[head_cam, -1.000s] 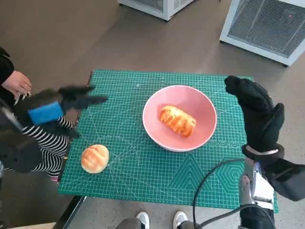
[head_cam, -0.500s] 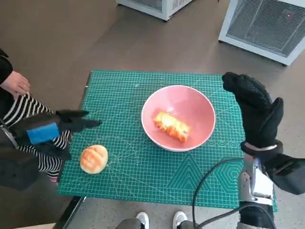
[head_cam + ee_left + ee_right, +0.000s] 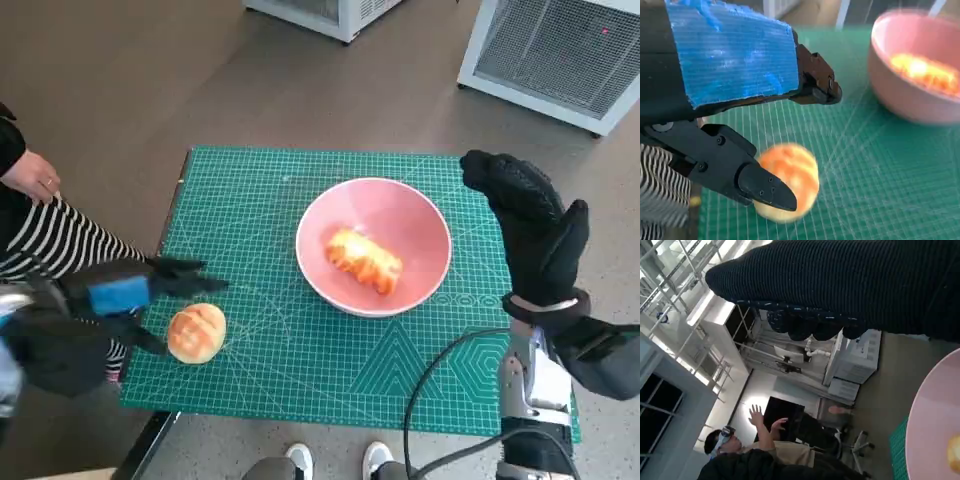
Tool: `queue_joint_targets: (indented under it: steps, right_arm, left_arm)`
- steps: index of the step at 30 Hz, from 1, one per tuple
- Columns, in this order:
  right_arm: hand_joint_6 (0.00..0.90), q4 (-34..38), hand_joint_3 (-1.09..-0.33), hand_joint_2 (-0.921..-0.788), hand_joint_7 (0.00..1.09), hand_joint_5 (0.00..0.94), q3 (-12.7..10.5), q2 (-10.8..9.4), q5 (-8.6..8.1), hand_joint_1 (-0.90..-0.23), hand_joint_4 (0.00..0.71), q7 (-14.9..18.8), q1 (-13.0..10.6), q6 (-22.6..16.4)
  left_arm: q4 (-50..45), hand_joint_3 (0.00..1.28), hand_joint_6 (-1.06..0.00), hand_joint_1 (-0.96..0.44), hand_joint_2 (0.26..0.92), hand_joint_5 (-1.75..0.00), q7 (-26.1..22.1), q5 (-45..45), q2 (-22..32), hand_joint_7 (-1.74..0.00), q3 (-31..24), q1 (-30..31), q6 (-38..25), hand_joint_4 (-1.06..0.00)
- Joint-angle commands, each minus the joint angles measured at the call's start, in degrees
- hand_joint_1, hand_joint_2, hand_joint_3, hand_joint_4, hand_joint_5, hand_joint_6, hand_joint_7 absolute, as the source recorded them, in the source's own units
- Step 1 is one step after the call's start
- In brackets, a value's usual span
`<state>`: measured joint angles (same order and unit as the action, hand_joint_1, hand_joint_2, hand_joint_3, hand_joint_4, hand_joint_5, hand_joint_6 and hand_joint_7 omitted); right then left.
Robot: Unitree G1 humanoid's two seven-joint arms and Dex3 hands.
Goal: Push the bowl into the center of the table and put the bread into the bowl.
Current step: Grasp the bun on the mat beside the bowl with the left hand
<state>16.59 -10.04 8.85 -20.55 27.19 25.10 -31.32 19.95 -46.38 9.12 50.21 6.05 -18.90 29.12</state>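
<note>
A pink bowl (image 3: 405, 210) stands near the middle of the green cutting mat (image 3: 300, 380), with an oblong glazed bread (image 3: 362, 260) inside it. A round bun (image 3: 196, 332) lies on the mat near its front left corner. My left hand (image 3: 120, 297) hovers just left of the bun with fingers spread on either side of it, holding nothing; in the left wrist view the bun (image 3: 790, 180) shows between the black fingers (image 3: 762, 187), and the bowl (image 3: 910, 70) beyond. My right hand (image 3: 530, 225) is raised upright, flat, beside the bowl's right rim.
A person's hand (image 3: 30, 178) and striped trouser leg (image 3: 60, 240) sit at the mat's left edge. White appliances (image 3: 555, 50) stand on the floor behind the table. Shoes (image 3: 340, 462) show below the front edge. A person with a headset (image 3: 740, 445) appears in the right wrist view.
My left hand has dropped down and toward the front, ending beside the round bun. The oblong bread has shifted slightly in the bowl. My right hand has barely moved.
</note>
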Motion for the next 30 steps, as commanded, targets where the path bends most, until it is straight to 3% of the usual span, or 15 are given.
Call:
queue_joint_targets:
  steps: [1,7,12,13,14,15,17,20,30]
  right_arm:
    - [0.088,0.5,-0.656,-0.921,0.42,0.000,-0.3,0.2,-0.86,-0.675,0.143,0.8,-0.5,0.7]
    - [0.088,-0.5,-0.655,-0.921,0.42,0.000,-0.5,0.4,-0.86,-0.676,0.142,0.8,-1.1,0.8]
    - [0.090,-1.3,-0.655,-0.921,0.42,0.000,-0.9,0.6,-0.83,-0.678,0.142,0.7,-1.6,0.9]
    - [0.090,-1.5,-0.654,-0.921,0.42,0.000,-0.9,0.7,-0.79,-0.678,0.142,0.7,-1.8,0.9]
    - [0.091,-1.6,-0.654,-0.921,0.42,0.000,-1.0,0.8,-0.68,-0.678,0.142,0.6,-1.9,0.9]
    - [0.092,-1.7,-0.654,-0.921,0.42,0.000,-1.1,0.8,-0.62,-0.678,0.142,0.5,-1.9,0.9]
    - [0.092,-1.9,-0.654,-0.921,0.42,0.000,-1.3,0.9,-0.46,-0.679,0.142,0.5,-2.0,0.9]
    - [0.093,-2.0,-0.653,-0.921,0.42,0.001,-1.5,0.9,-0.23,-0.679,0.143,0.3,-2.2,0.6]
    - [0.096,-2.0,-0.654,-0.921,0.42,0.003,-1.8,1.0,0.60,-0.679,0.148,-0.5,-1.9,0.4]
  left_arm:
    - [7.4,0.00,-0.42,-0.11,0.779,-0.02,1.8,3.2,-3.0,-0.03,3.0,-3.1,3.1,-0.29]
    - [15.9,0.02,-0.50,-0.07,0.813,-0.06,5.8,8.0,-5.6,-0.05,5.9,-6.0,6.8,-0.45]
    - [17.6,0.04,-0.64,-0.01,0.856,-0.10,7.7,11.0,-5.8,-0.11,7.8,-7.2,6.7,-0.63]
    - [17.5,0.06,-0.64,-0.08,0.869,-0.14,7.9,11.4,-5.8,-0.34,8.0,-7.2,6.6,-0.68]
    - [17.0,0.12,-0.60,-0.21,0.894,-0.33,8.0,11.7,-5.5,-0.84,8.2,-7.3,6.4,-0.70]
    - [16.8,0.11,-0.59,-0.14,0.904,-0.63,8.0,11.8,-5.4,-0.99,8.3,-7.4,6.3,-0.68]
    - [15.7,0.10,-0.59,-0.07,0.911,-0.88,8.2,12.1,-4.8,-1.11,8.3,-7.5,6.4,-0.68]
    - [13.9,0.09,-0.59,-0.02,0.917,-1.06,7.4,11.2,-4.0,-1.18,7.7,-7.8,6.3,-0.69]
    - [-2.9,0.07,-0.64,0.00,0.917,-1.12,-0.1,-1.5,-0.8,-1.20,-0.1,-9.6,-2.5,-0.69]
